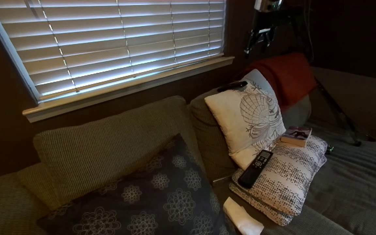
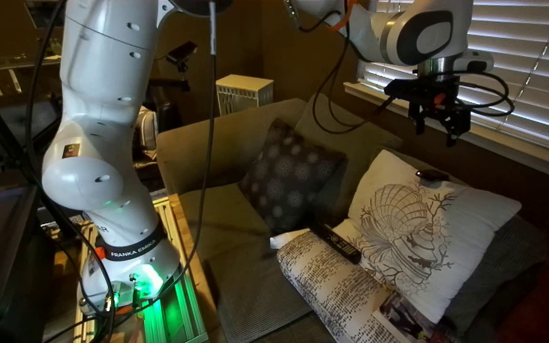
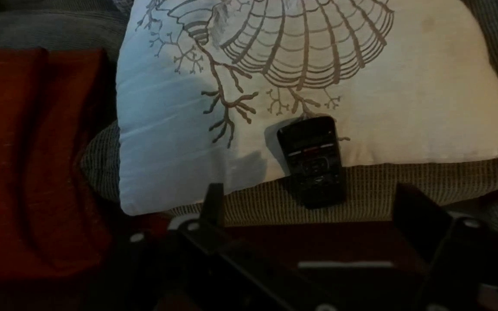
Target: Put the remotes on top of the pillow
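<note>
One black remote (image 1: 255, 168) lies on the grey-and-cream pillow (image 1: 292, 178), beside the lower edge of the white shell-print pillow; this remote (image 2: 334, 242) also shows in an exterior view. The second black remote (image 3: 314, 162) rests on the top edge of the white pillow, partly over the ribbed couch back, and appears in both exterior views (image 2: 432, 175). My gripper (image 2: 435, 133) hangs above that second remote, apart from it. In the wrist view the gripper (image 3: 309, 190) has widely parted fingers with nothing held between them; the grey-and-cream pillow is barely in that view.
The white shell-print pillow (image 1: 259, 112) leans on the couch back. A book (image 1: 296, 135) lies on the grey-and-cream pillow's far end. Around them are a red blanket (image 1: 286, 76), a dark patterned cushion (image 1: 148, 195), a white cloth or paper (image 1: 242, 218) and the window sill (image 1: 132, 88).
</note>
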Controlling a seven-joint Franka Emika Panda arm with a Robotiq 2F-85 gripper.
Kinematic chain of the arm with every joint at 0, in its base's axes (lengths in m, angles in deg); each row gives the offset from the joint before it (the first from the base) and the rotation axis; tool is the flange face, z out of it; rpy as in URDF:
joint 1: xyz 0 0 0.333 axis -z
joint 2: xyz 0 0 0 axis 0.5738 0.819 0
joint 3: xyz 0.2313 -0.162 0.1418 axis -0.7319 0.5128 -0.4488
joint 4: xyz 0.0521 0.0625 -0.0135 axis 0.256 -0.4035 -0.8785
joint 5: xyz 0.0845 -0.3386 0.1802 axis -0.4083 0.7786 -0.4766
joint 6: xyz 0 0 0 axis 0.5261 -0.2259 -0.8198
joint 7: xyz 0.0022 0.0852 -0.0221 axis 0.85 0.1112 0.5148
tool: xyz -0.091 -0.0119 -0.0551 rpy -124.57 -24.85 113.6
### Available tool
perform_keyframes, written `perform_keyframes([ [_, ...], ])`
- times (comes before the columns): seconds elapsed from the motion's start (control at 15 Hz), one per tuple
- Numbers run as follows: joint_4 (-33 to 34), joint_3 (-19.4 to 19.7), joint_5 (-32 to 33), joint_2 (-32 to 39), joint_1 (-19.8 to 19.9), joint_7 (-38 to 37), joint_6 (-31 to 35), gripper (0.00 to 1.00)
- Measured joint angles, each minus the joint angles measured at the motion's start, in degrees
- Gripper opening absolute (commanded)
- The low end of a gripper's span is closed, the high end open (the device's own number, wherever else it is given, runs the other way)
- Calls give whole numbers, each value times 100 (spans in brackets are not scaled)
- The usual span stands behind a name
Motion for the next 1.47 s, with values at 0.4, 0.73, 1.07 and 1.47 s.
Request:
perform_keyframes([
  [0.4,974,-150,2,845,113,608,-197,100],
  [0.73,1820,-217,2,1562,132,868,-527,100],
  [1.07,2485,-273,-1,2193,165,881,-533,100],
  [1.47,3030,-467,-17,2794,290,881,-529,100],
])
